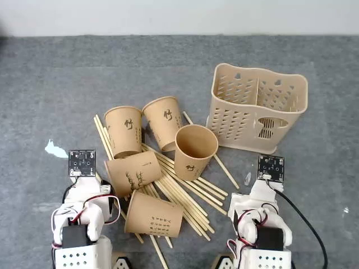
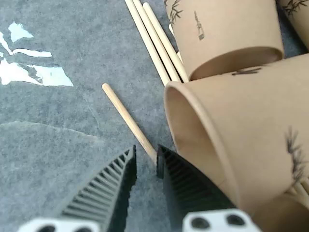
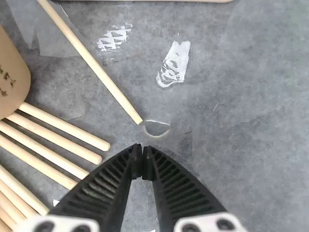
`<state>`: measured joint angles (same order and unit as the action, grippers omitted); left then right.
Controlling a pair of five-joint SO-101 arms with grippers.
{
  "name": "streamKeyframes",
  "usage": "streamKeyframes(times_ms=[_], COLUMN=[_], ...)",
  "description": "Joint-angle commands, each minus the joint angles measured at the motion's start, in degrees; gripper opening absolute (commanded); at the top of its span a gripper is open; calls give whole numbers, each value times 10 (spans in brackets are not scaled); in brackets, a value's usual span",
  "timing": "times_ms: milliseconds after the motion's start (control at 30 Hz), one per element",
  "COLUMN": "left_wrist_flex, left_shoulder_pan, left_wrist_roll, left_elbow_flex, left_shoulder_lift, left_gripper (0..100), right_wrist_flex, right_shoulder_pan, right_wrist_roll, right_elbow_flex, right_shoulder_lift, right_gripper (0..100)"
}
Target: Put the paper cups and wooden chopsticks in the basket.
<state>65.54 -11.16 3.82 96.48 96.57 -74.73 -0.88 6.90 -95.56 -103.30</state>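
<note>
Plainly we stand at the start, we judge — cups (image 1: 123,130) and chopsticks (image 1: 188,197) lie heaped beside the basket (image 1: 241,128), left gripper (image 2: 146,155) over a loose stick (image 2: 126,116) with jaws a crack apart, right gripper (image 3: 143,155) with jaws together on nothing — so next we must lower and pinch.

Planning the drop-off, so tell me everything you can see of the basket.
The basket looks like beige plastic, with slotted walls, a wavy rim, small heart-shaped cutouts near the top and an oval handle hole in its near wall. A partition splits it into two compartments; nothing shows inside either. It stands upright on the grey table, right of the cups. One chopstick runs past its lower left corner; contact cannot be told.
</note>
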Motion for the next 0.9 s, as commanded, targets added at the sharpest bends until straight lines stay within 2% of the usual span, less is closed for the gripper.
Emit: streamKeyframes(times_ms=[0,300,500,700,867], left_wrist_flex=[-9,-9,-9,-9,-6], left_shoulder_pan=[-4,-4,-1,-1,-4], left_wrist_roll=[-4,-4,-4,-4,-4], left_elbow_flex=[-6,-6,-6,-6,-6], left_shoulder_lift=[2,2,2,2,2], left_gripper=[77,77,77,77,77], right_wrist_flex=[-2,-1,-1,-1,-3], right_shoulder_pan=[-2,1,59,69,105], right_wrist_roll=[2,4,3,2,1], right_elbow_flex=[-9,-9,-9,-9,-4], right_shoulder_lift=[-7,-7,-7,-7,-7], right_gripper=[25,25,26,28,29])
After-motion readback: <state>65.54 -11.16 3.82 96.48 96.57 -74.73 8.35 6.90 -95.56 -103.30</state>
